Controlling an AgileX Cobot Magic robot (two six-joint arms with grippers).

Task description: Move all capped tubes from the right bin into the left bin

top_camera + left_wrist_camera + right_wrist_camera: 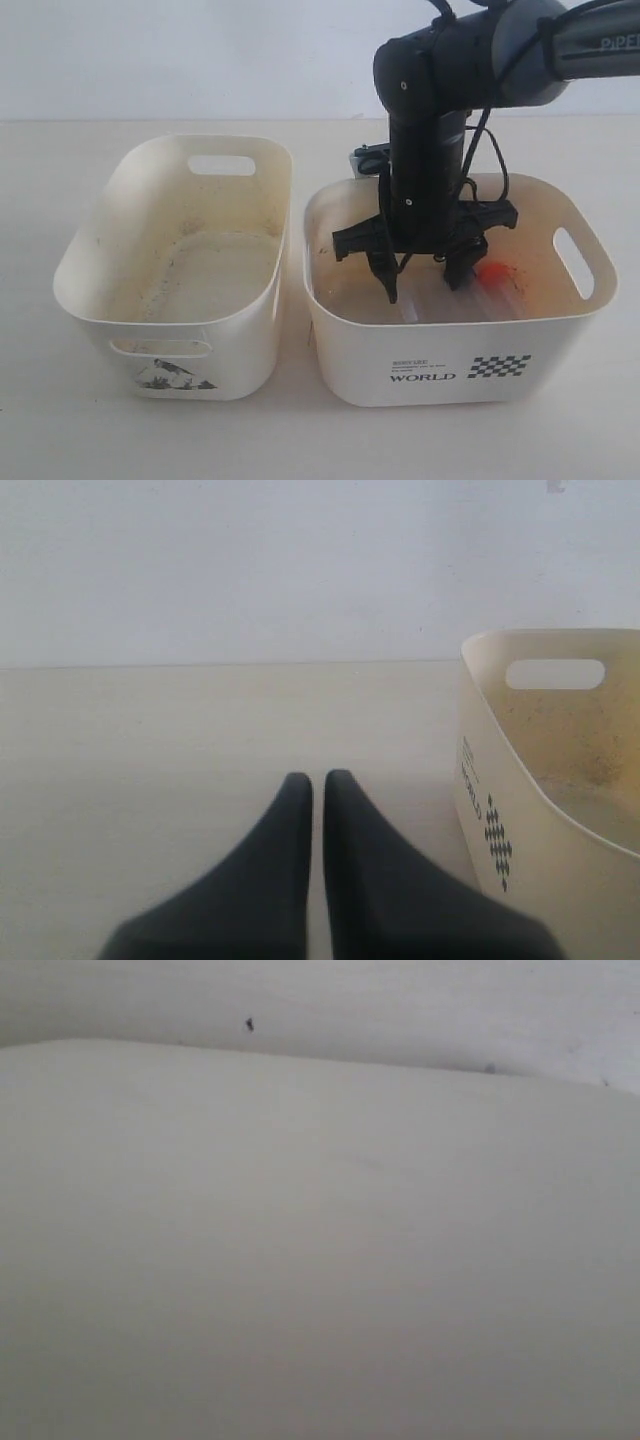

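The right bin (pixel 560 335), printed "WORLD" with a checkered flag, stands at the right. My right gripper (pixel 424 288) reaches down inside it, open, fingers spread wide near the bin floor, nothing gripped. Just right of the fingers lies one capped tube, its orange-red cap (pixel 493 272) showing. Pale clear shapes lie on the floor between the fingers; I cannot tell if they are tubes. No blue cap shows. The left bin (pixel 90 300), with its dark picture print, holds no tube. My left gripper (pixel 317 780) is shut over bare table, outside the exterior view.
The two bins stand side by side, almost touching. The right wrist view shows only a blurred cream wall (pixel 320 1240) very close up. A cream bin (pixel 560 810) with a grimy inside and a small checkered print stands beside the left gripper.
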